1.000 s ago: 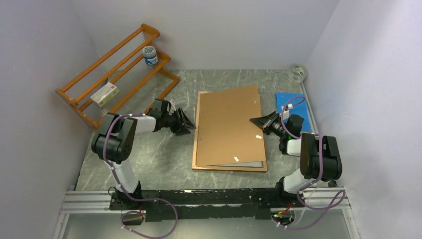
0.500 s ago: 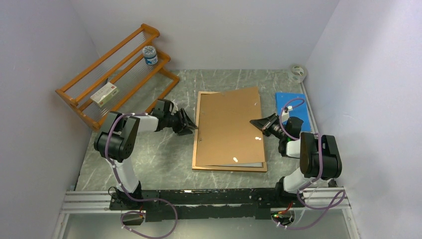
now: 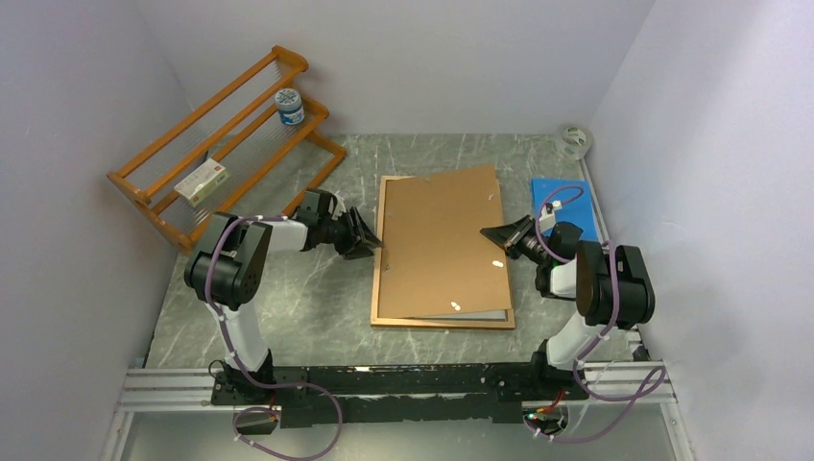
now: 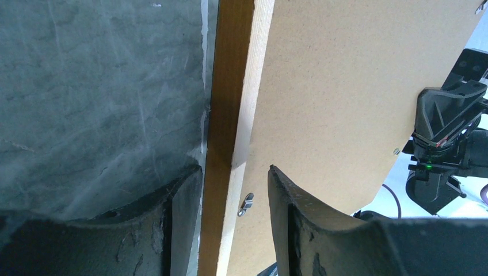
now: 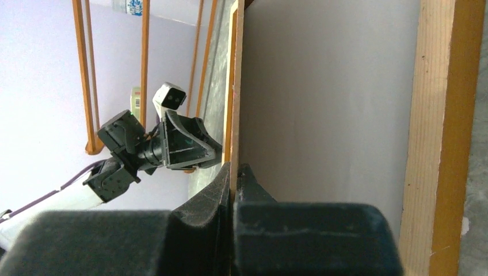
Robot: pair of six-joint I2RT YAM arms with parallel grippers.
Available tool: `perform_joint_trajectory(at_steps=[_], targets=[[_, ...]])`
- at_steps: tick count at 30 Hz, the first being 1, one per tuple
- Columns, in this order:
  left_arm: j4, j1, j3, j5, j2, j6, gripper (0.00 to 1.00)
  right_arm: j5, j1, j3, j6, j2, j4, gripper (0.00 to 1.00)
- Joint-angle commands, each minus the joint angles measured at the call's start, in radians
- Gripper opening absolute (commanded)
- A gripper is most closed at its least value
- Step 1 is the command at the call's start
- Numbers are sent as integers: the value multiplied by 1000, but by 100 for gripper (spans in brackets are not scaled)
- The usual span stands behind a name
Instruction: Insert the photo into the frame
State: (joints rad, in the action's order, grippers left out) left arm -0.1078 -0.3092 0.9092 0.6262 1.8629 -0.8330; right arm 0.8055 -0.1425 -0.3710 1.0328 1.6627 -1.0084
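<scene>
The frame [image 3: 379, 279] lies flat mid-table, with a brown backing board [image 3: 446, 240] askew on top of it. My right gripper [image 3: 491, 233] is shut on the board's right edge [image 5: 236, 86], holding that side slightly raised. Under it a pale flat surface [image 5: 328, 86] fills the frame inside its rail [image 5: 440, 115]; I cannot tell whether this is the photo or the glass. My left gripper [image 3: 363, 242] is open at the frame's left side. In the left wrist view its jaws [image 4: 234, 168] straddle the frame rail [image 4: 230, 86] and the board's edge [image 4: 345, 86].
An orange wooden rack [image 3: 221, 134] stands at the back left, holding a jar [image 3: 289, 106] and a small box [image 3: 203, 181]. A blue sheet [image 3: 566, 192] lies right of the frame, behind my right arm. A tape roll [image 3: 574, 137] sits in the back right corner.
My left gripper has barely moved, and its jaws sit over the frame's left rail. My right gripper keeps its hold on the board, and its arm has shifted slightly.
</scene>
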Motion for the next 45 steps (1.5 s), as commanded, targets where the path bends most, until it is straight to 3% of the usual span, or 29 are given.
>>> perform_joint_trajectory(at_steps=[1,3,7,10,12,13,18,20,23,28,34,45], targets=[[24,-8,22,-22,24,25,52,-27,0,-33,-54,24,-156,0],[25,-8,20,-22,21,26,52,-11,0,-27,-34,45,-193,3],[39,-8,22,-35,11,30,52,5,1,-10,-1,59,-189,38],[61,-8,31,-53,-1,40,54,-9,1,-15,-34,6,-58,58],[81,-8,39,-60,-6,49,56,-35,1,-36,-109,-69,103,79],[91,-8,42,-65,-11,53,57,-49,2,-57,-154,-103,200,83],[137,-8,58,-81,-16,63,63,-178,10,-231,-373,-215,731,95],[164,-8,64,-93,-23,64,64,-270,12,-335,-447,-205,1013,96],[221,-7,74,-166,-66,81,66,-322,12,-410,-501,-178,1152,97],[298,-7,113,-191,-81,124,68,-316,22,-411,-513,-136,1169,97],[261,-7,108,-144,-46,113,67,-280,63,-414,-491,-116,1141,95],[178,-8,91,-45,10,82,51,-372,170,-460,-478,-102,1200,75]])
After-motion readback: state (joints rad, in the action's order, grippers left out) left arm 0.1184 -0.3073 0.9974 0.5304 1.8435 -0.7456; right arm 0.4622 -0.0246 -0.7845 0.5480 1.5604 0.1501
